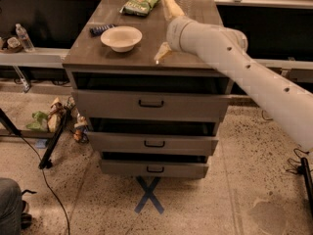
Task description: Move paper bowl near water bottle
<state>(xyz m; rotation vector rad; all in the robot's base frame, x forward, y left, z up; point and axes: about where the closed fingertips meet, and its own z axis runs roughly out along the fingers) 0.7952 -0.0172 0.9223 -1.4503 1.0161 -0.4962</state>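
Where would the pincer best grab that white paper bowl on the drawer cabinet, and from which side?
Probably the flared rim of the paper bowl, on the side facing the pincer, coming down from above. The bowl sits upright and open, so its thin wall can be pinched from inside and outside. The pincer hangs over the cabinet top beside that edge.

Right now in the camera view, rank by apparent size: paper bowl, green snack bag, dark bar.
Largest: paper bowl.
Then green snack bag, nearly alike and farther back, so unsure.
Smallest: dark bar.
The pincer is right of the bag.
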